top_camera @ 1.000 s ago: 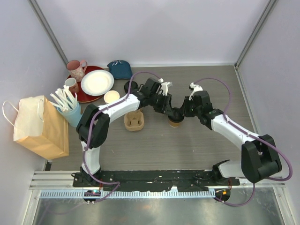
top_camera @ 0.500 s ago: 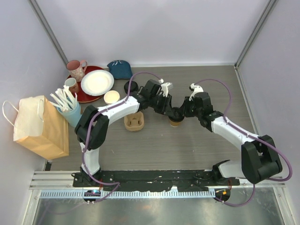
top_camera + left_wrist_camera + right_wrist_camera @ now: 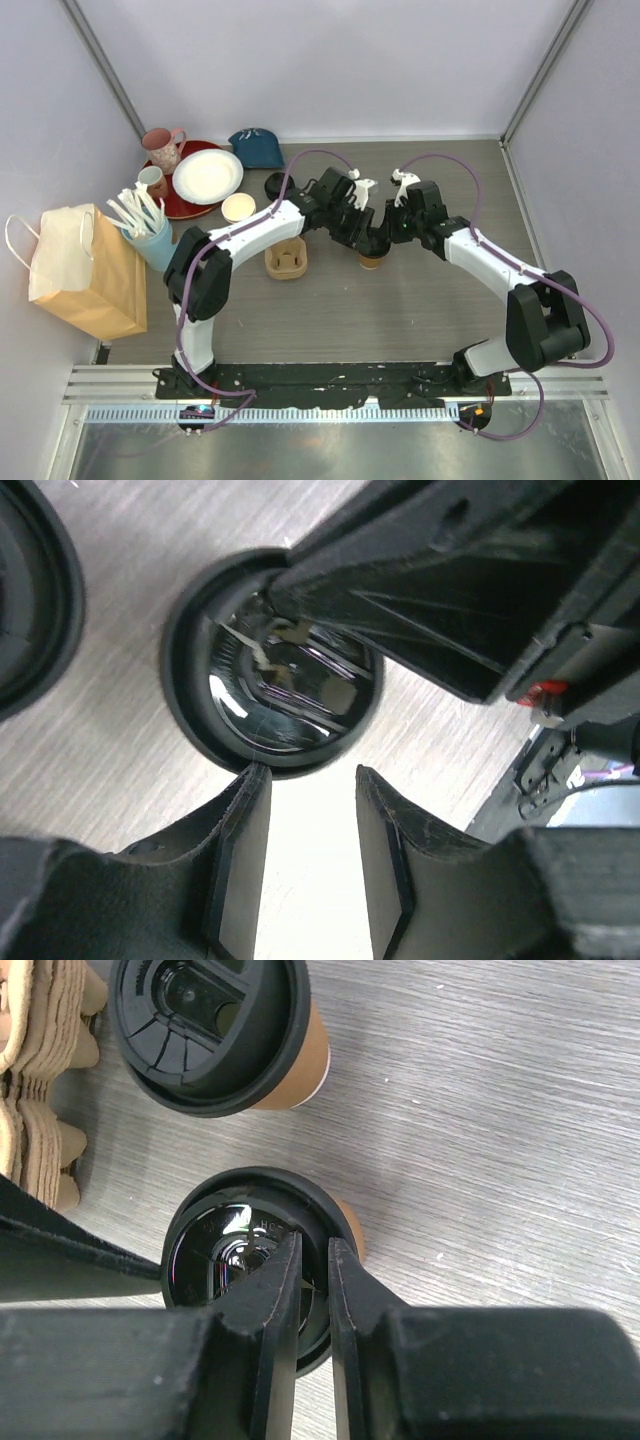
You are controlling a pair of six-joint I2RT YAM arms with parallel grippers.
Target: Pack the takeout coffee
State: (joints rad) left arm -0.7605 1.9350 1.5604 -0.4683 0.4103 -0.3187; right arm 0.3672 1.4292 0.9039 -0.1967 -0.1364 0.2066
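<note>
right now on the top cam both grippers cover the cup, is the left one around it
observer: no. The left wrist view shows the left gripper open, its tips just short of the lid, with nothing between them.
operator: and the right one
observer: the right wrist view shows the right gripper lying on top of that lid, fingers nearly together. I cannot tell whether they pinch anything.
</note>
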